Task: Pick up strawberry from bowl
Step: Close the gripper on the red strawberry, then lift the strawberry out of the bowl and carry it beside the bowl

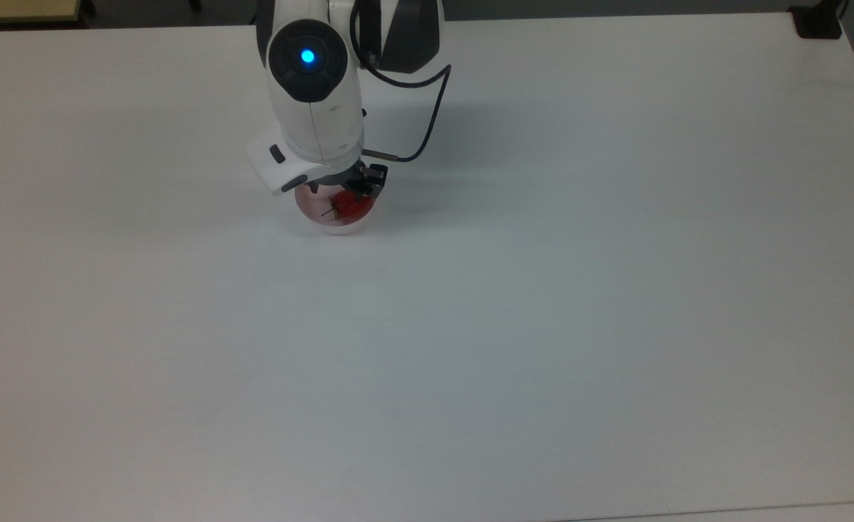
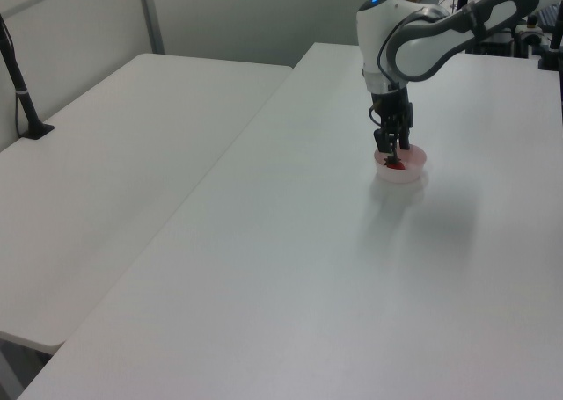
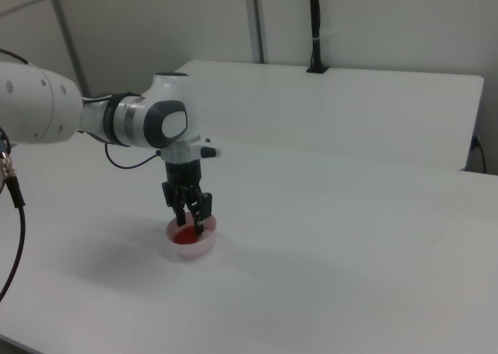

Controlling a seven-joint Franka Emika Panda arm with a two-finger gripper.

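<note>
The gripper [image 3: 191, 224] hangs point-down over the pale pink bowl [image 3: 204, 247], left of centre in the right view, with its two black fingers spread apart and their tips dipped to about the rim. The claw is released: nothing is clamped between the fingers. The strawberry [image 1: 352, 206] lies on the bowl's floor, in the upper-left part of the top view, just under the arm's white wrist. Its red body sits toward the top view's right side of the bowl [image 1: 329, 225], and its dark stem points toward the top view's left. In the left view the gripper [image 2: 392, 156] stands in the upper right of the frame, directly above the bowl [image 2: 413, 172], and the strawberry [image 2: 395, 164] is a small red spot at the fingertips.

The step in hand looks like the final descent before the grasp. To do it well, the fingers should straddle the fruit's red body rather than the thin stem, one finger on each side of it. They should go down far enough to close around the widest part, yet stop short of the bowl's floor. The fruit lies off-centre, near one wall, so the finger on that side risks catching the rim and tipping or sliding the light bowl across the white table [image 1: 543, 326]. A gentle closing should keep the glossy skin from slipping out.
</note>
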